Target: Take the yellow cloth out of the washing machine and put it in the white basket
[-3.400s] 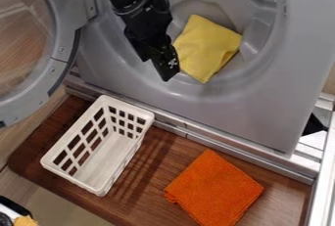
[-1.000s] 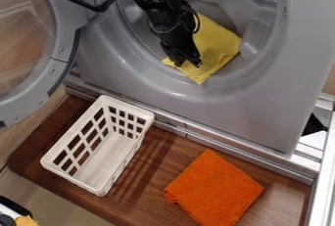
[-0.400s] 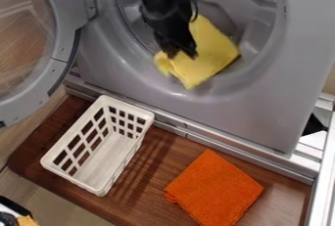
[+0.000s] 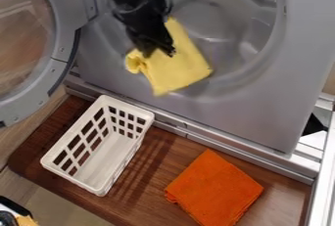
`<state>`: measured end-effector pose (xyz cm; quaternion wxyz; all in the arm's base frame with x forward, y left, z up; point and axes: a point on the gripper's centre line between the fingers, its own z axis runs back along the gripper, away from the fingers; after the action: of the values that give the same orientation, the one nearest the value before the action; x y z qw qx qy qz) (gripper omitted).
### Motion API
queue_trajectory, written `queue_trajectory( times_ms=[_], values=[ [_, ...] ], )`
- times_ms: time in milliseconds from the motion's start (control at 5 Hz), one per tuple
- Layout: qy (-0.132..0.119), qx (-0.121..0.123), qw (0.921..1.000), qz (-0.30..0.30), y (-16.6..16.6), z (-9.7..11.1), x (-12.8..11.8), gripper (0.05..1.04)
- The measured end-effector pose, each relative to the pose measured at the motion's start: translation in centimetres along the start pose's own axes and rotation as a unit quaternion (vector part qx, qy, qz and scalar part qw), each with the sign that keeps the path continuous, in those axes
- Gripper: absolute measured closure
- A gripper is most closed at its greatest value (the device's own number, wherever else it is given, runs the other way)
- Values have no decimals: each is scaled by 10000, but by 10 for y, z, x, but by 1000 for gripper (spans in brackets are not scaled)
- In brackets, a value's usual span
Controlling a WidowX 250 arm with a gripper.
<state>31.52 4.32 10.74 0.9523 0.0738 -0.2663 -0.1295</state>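
Observation:
My black gripper [image 4: 157, 53] is at the lower left part of the washing machine's [image 4: 216, 107] round opening, shut on the upper left part of the yellow cloth [image 4: 177, 66]. The cloth hangs from it, spread over the opening's lower rim, with a bunched corner to the left of the gripper. Below and to the left, the white basket [image 4: 99, 185] stands upright on the brown wooden board; its bare floor shows inside. Part of the cloth lies behind the gripper.
An orange cloth [image 4: 214, 190] lies on the wooden board [image 4: 140, 193] to the right of the basket. The machine's round door [image 4: 60, 66] stands open at the left. A metal rail [image 4: 226, 146] runs between machine and board.
The gripper moved onto the yellow cloth and took hold of it. Since then, gripper and cloth have moved left, and the cloth has come away from the drum's inside toward the rim.

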Motion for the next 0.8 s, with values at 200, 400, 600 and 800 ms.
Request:
queue_trajectory(
  times_ms=[200, 400, 600, 800],
  values=[
    [63, -51, 9999, 117, 0, 10, -21, 1030],
    [159, -103, 9994, 283, 1, 7, -49, 1030],
    [215, -99, 9977, 633, 7, 2, -73, 1030],
    [149, -47, 9958, 897, 8, -11, -86, 1030]
  ],
)
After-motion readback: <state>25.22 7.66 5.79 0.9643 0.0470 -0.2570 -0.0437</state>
